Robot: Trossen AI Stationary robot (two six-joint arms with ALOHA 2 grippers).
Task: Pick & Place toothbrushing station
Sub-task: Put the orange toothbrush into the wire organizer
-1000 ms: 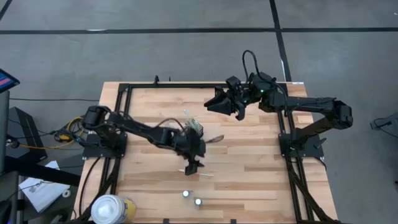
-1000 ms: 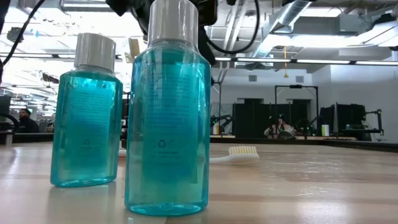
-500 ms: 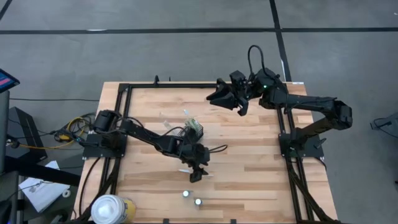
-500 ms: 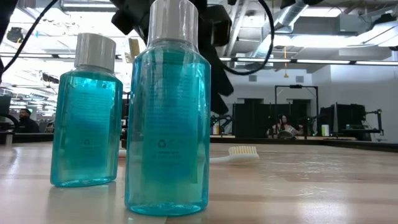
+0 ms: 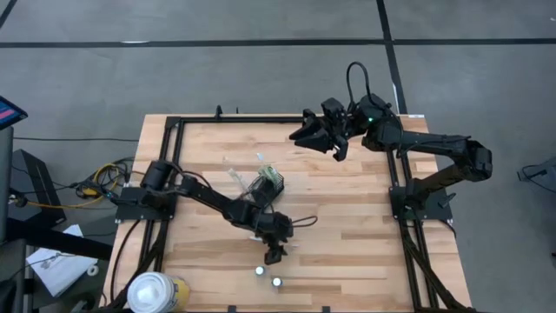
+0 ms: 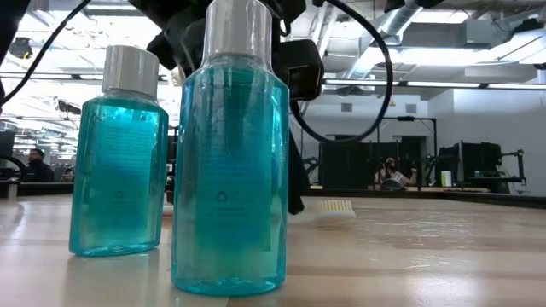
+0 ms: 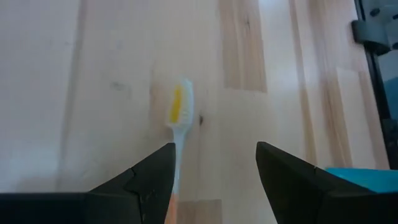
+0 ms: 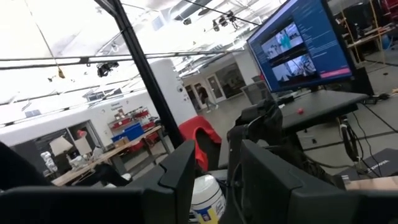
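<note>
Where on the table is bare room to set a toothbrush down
Bare wood lies right of the left end effector, toward the table's right rail, and along the far-left edge. It is crowded mid-table around the mesh holder, the toothbrush and the two bottles.

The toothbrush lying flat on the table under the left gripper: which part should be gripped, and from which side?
Grip the toothbrush at its slim handle, not the bristle head, coming straight down. It lies flat, and the open left gripper is offset, one finger overlapping the handle.
</note>
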